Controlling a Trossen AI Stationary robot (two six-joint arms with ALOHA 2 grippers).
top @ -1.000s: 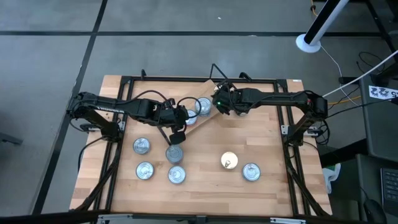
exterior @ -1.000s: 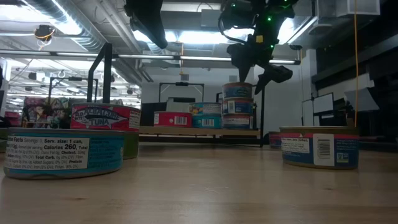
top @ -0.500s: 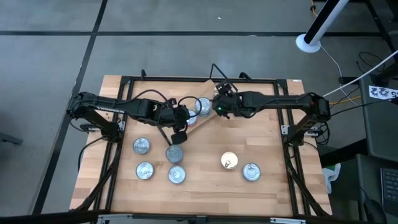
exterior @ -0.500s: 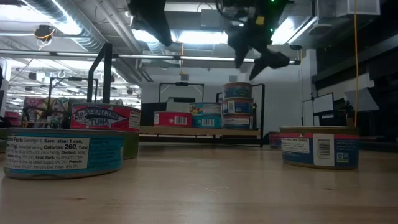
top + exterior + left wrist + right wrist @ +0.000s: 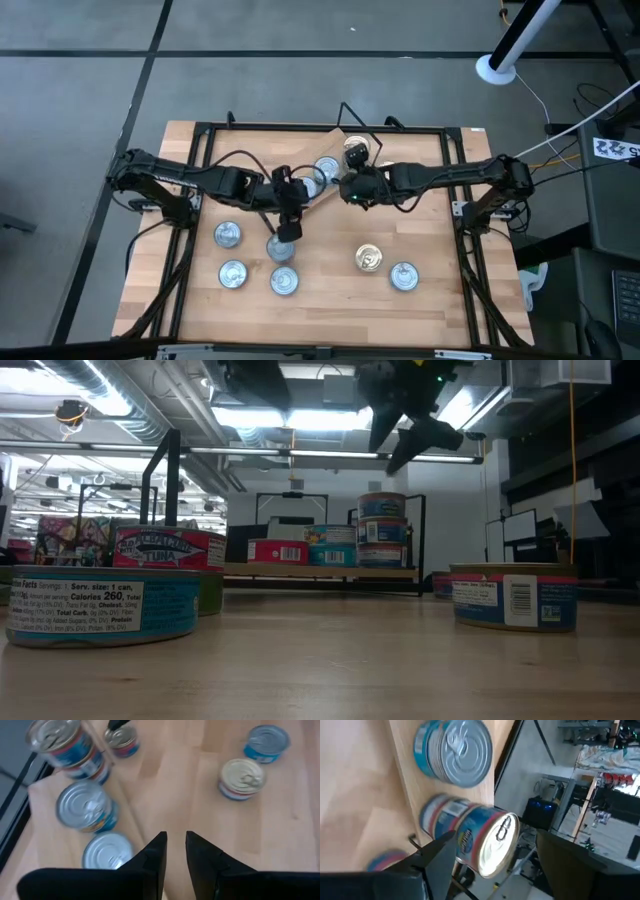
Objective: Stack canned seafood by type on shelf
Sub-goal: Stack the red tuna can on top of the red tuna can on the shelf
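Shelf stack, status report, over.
Right gripper open, empty, beside shelf. Left gripper empty, fingers narrowly apart, above table tins. Stacked cans upright. Nothing in the way.

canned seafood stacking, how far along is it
Partly done. The shelf already carries a three-high stack plus lower tins. Nothing is in hand: the right hand is open and empty beside the shelf, and the left hand hovers empty near a loose tin. About six tins wait on the table.

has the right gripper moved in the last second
Yes. The right gripper has pulled back from the shelf and its stacked tins, toward the table's middle, fingers open.
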